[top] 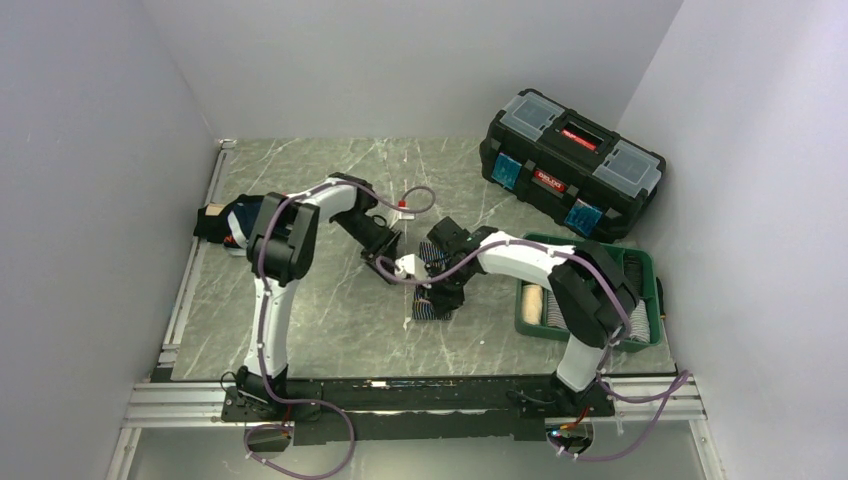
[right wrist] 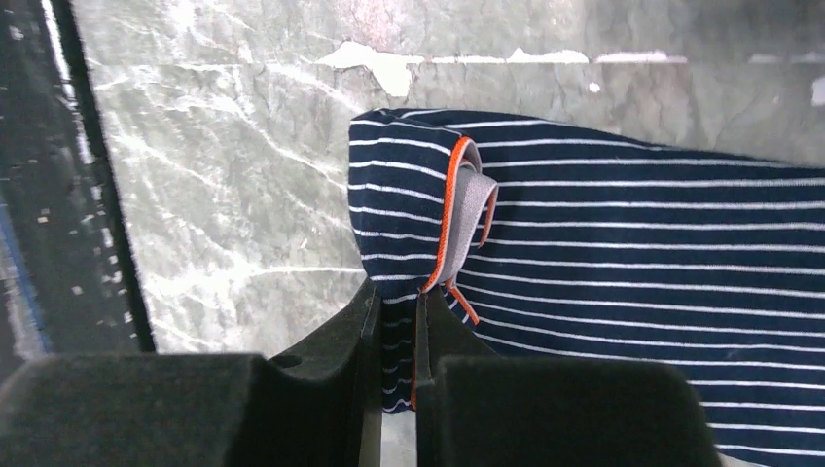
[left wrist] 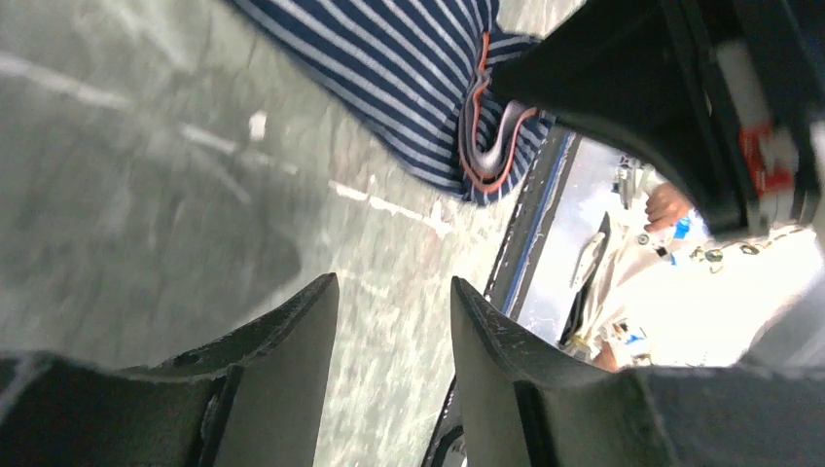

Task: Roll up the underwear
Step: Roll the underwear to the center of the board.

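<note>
One navy white-striped cloth underwear (right wrist: 603,243) mid-counter (top: 330,330); one dark cloth garment (top: 230,222) at the far left edge. Right pincer (right wrist: 397,316) pinching the striped one's orange-trimmed edge. Left pincer (left wrist: 394,336) half spread, empty, near it.

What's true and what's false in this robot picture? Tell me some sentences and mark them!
1. The right gripper is pinching the navy cloth underwear with thin white stripes. True.
2. The left gripper is holding that underwear too. False: its jaws stand apart with nothing between them.
3. The striped underwear has an orange edge. True.
4. The black plastic toolbox with a red latch has its lid open. False: the lid is closed.
5. The green plastic tray sits on the right side of the table, next to the right arm. True.
</note>
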Motion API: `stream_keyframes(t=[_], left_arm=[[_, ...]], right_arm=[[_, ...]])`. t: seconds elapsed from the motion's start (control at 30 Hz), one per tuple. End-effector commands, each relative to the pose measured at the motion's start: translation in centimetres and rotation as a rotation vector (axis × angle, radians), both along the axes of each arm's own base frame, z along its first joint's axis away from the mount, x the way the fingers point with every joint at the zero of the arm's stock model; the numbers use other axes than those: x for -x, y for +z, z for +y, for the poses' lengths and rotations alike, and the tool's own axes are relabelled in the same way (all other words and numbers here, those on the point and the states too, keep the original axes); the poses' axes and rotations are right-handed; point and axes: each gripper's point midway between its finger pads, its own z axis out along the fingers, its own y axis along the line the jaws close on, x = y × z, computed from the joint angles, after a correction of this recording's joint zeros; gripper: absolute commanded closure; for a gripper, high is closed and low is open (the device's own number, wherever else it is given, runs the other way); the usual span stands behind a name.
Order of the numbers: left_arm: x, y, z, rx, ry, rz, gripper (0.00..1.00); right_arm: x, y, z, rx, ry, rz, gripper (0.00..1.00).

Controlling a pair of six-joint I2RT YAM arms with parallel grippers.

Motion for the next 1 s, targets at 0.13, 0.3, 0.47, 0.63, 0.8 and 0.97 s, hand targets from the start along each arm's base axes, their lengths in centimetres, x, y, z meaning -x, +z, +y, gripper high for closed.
stream_keyframes(t=[0.13,0.3,0.47,0.63,0.8,0.97], left_arm=[[-2.9,3.1,4.6,-0.018,0.201,-0.239,0.51],[-3.2,4.0,6.6,-0.016,0.274,-0.485,0.50],[-2.3,7.0,6.4,0.037,0.229,-0.773,0.47],[-0.7,8.7,4.3,0.062,0.124,-1.014,0.42],[0.8,9.1,0.1,0.078,-0.026,-1.164,0.33],[1.0,7.9,-3.9,0.075,-0.145,-1.178,0.29]], right_arm=[[1.1,1.0,-1.2,-0.100,-0.054,0.399,1.00],[-0.1,0.5,-1.8,-0.124,-0.082,0.581,1.00],[-1.1,0.0,-1.9,-0.137,-0.097,0.718,0.98],[-2.1,-0.7,-1.5,-0.123,-0.107,0.802,0.97],[-2.3,-1.6,-1.3,-0.117,-0.117,0.855,0.96],[-2.4,-1.9,-1.2,-0.106,-0.123,0.883,0.93]])
